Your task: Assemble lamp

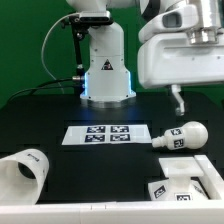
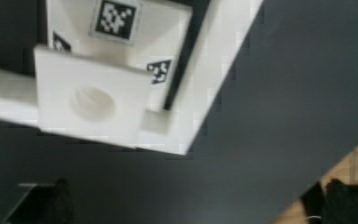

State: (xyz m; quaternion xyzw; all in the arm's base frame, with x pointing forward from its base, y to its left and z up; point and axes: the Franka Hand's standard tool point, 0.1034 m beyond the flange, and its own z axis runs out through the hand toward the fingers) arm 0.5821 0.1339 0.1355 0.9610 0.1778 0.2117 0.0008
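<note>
The white lamp base sits at the front on the exterior view's right, with tags on its faces. In the wrist view the base shows a round socket on top. The round-headed bulb lies on its side just behind the base. The tapered shade lies on its side at the front on the exterior view's left. My gripper hangs high near the table's edge, touching nothing. In the wrist view the gripper is open and empty, with only black table between its dark fingertips.
The marker board lies flat mid-table in front of the robot's pedestal. A white rail runs along the front edge and borders the base in the wrist view. A black cable trails at the back left.
</note>
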